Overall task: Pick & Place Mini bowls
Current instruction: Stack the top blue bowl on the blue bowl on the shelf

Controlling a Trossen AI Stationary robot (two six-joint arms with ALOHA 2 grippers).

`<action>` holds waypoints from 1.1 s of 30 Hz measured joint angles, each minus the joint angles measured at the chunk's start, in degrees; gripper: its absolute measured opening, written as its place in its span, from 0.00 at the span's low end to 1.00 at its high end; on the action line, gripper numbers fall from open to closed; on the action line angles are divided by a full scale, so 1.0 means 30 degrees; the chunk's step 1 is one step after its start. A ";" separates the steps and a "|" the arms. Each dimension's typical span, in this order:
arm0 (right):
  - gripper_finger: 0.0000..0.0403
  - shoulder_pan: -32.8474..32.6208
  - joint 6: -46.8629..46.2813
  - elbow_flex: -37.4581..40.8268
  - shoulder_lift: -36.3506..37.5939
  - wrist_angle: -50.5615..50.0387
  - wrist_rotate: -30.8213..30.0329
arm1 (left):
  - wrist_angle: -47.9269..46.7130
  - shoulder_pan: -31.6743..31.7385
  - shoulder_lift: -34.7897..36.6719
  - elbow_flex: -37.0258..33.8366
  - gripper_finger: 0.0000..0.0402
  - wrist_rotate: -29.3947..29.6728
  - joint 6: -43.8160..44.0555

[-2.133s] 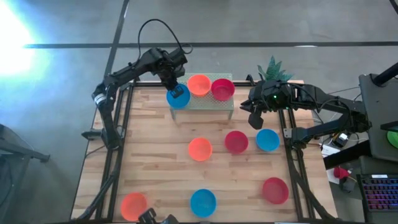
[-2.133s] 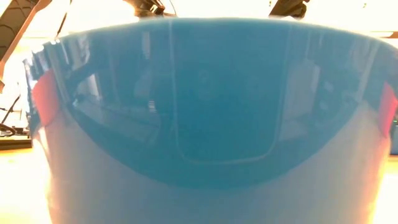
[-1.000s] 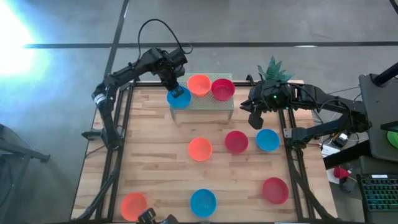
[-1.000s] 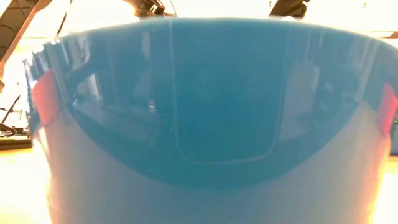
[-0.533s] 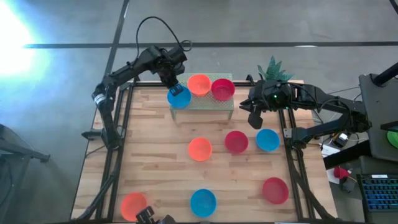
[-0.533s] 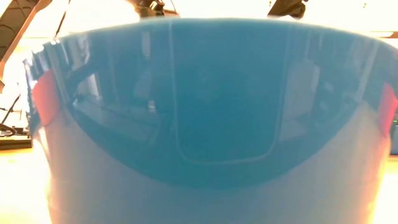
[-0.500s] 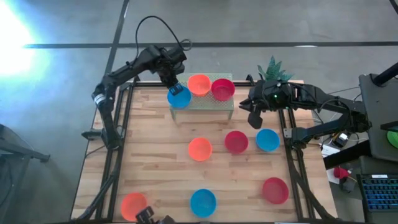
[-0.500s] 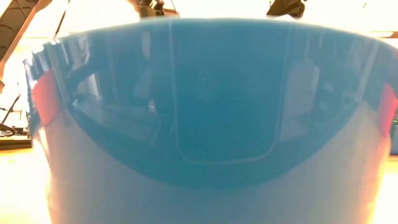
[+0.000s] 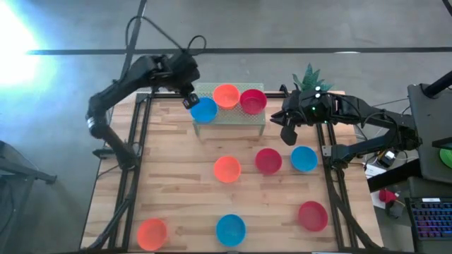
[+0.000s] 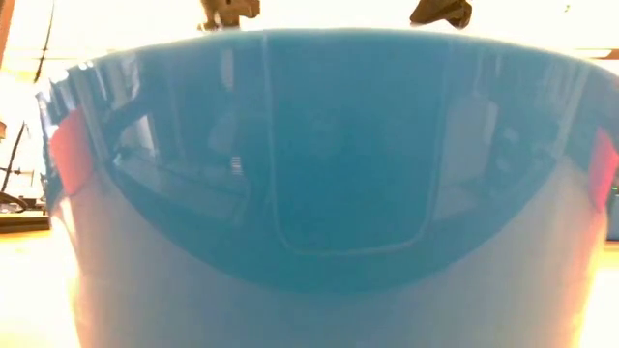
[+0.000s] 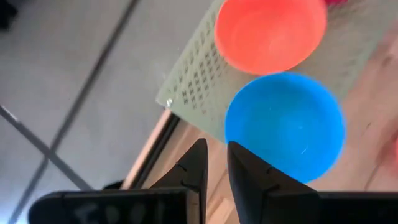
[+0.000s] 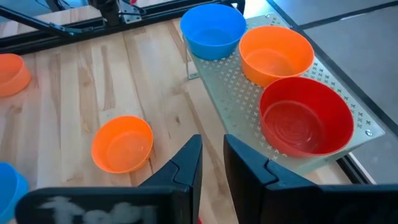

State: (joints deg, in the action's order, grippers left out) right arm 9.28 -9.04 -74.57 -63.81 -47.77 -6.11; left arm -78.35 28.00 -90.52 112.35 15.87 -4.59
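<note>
Three mini bowls sit upright in a row on a pale perforated platform at the table's far edge: blue, orange and red. My left gripper hovers just off the blue bowl's far-left side, over the platform's corner, with its fingers slightly open and touching nothing. The left wrist view shows the blue bowl and the orange bowl beyond that gripper. My right gripper waits slightly open near the table's right edge, and its wrist view looks over the platform.
Several more bowls stand loose on the wooden table: orange, red, blue, red, blue and orange. A green plant stands at the far right. One blue bowl fills the low view.
My left gripper was over the blue bowl on the platform. It has drawn back toward the table's far-left corner, and the arm has swung outward. The blue bowl stays where it was, on the platform's left end. The right arm kept still.
</note>
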 joint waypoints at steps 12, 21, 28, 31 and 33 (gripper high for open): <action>0.16 0.0000 -0.0348 -0.0001 0.0000 -0.0022 0.0007 | 0.3636 -0.4626 0.5821 -0.6210 0.06 0.1769 0.2111; 0.16 -0.0007 -0.0341 0.0002 0.0000 -0.0051 0.0007 | 0.6547 -0.7972 0.9331 -1.1880 0.05 0.2529 0.3875; 0.16 -0.0007 -0.0470 0.0002 0.0000 -0.0058 0.0015 | 1.0193 -1.0364 1.1059 -1.5444 0.05 0.2614 0.4034; 0.16 -0.0007 -0.0559 0.0002 0.0000 -0.0059 0.0022 | 1.1651 -1.1221 1.1463 -1.6581 0.05 0.2731 0.3799; 0.16 -0.0007 -0.0581 -0.0002 0.0000 -0.0066 0.0022 | 1.2512 -1.1747 1.1608 -1.7235 0.05 0.2753 0.3541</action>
State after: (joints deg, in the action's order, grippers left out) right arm 9.26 -10.79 -74.58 -63.81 -47.97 -6.04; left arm -40.81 -7.24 -55.70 60.65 24.13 6.03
